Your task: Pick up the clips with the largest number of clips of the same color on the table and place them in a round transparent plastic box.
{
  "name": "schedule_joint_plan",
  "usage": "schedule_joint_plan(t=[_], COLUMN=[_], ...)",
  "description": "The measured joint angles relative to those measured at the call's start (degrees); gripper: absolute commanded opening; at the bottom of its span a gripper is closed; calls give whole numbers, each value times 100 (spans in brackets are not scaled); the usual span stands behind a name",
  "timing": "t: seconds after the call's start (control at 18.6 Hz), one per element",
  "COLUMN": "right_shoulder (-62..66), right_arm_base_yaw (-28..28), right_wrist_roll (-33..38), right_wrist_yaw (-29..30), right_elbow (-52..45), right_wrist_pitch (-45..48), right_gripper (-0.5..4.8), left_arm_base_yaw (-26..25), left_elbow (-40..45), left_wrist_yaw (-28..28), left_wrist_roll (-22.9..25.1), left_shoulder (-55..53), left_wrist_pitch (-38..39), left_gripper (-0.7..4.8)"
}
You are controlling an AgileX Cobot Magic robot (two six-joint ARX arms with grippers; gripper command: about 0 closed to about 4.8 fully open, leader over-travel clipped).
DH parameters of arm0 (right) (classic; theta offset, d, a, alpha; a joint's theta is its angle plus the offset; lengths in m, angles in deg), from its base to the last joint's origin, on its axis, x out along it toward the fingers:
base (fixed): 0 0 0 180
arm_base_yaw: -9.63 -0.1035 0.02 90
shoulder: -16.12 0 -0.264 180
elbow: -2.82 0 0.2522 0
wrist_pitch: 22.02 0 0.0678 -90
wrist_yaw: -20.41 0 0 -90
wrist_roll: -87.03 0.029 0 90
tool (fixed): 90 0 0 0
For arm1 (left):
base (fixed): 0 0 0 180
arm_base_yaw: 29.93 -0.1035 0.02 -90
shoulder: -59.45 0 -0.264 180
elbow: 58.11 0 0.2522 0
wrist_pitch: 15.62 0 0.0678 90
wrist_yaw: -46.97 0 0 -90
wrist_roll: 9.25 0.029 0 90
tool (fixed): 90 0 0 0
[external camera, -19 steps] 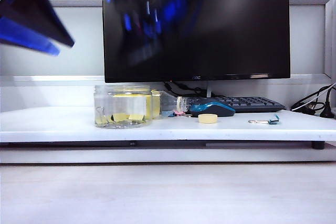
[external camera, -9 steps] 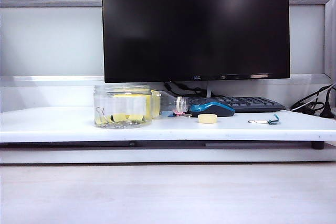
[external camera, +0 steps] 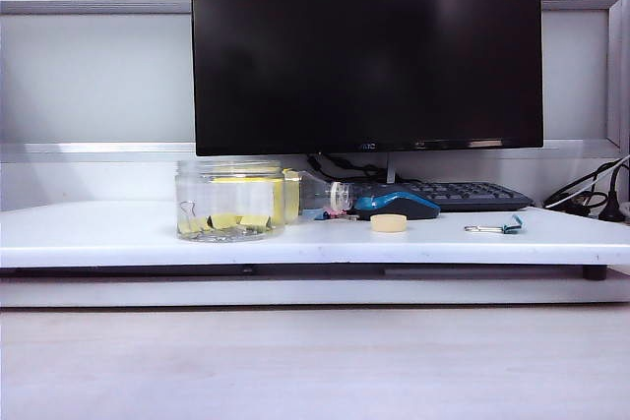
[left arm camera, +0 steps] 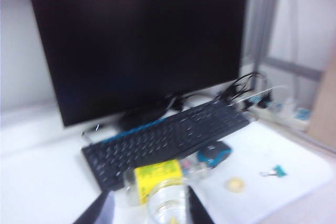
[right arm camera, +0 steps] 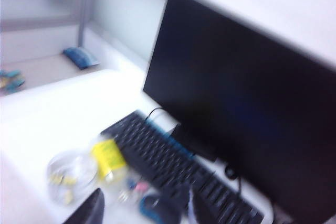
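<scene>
Exterior view gives us no arm and no gripper at all, so we go to the wrist cameras, and both of those are blurred. From the left wrist we catch only the dark tips of the left gripper (left arm camera: 144, 208) at the frame's edge, spread apart with nothing between them, hanging high above the jar (left arm camera: 167, 205). From the right wrist we see the right gripper (right arm camera: 142, 208) the same way: two dark tips cut off by the frame, standing wide and empty, well above the table (external camera: 98, 233).

Now the jar (external camera: 230, 200), on the left part of the table: we see yellow clips (external camera: 236, 221) lying on its bottom, with a silver wire handle showing at its left wall. How many clips lie in there we cannot count for sure through the plastic.

A clear bottle (external camera: 317, 191) with a yellow label lies on its side just behind the jar. Right of it we have a blue mouse (external camera: 397, 204), a pale yellow disc (external camera: 389, 222) in front of the mouse, and a teal clip (external camera: 504, 227) further right, lying alone. Behind them sit the keyboard (external camera: 463, 193) and the big black monitor (external camera: 365, 49).
</scene>
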Motion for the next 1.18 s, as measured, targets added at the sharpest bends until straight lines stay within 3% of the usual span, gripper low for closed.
schedule_joint_plan(t=[0.16,0.32,0.48,0.75,0.86,0.91,1.07,1.18], right_shoulder=[-1373,-3073,-4557,-5515,-5519,-5519,-5521,-5521], right_arm_base_yaw=[46,42,42,44,44,44,42,42], right_wrist_roll=[166,981,1757,2413,2564,2579,2608,2621], right_wrist_yaw=[-332,-774,-1298,-1631,-1829,-1906,-1928,-1926], right_elbow=[-1744,-3587,-5147,-6601,-7029,-7204,-7626,-7796], right_wrist_pitch=[144,1204,1655,1740,2011,2271,3154,3368], right_gripper=[206,198,198,198,198,187,52,14], left_arm_base_yaw=[2,0,0,0,0,0,0,0], left_elbow=[2,136,306,804,1119,1202,1252,1255], left_wrist_yaw=[2,164,310,409,780,1032,1703,1757], left_wrist_roll=[240,271,48,-254,-315,-326,-369,-656], left_shoulder=[813,1443,2002,2002,2002,2000,2000,2000], left_wrist_pitch=[728,1377,1698,1853,1779,1755,1580,1475], left_gripper=[183,183,183,183,183,182,141,130])
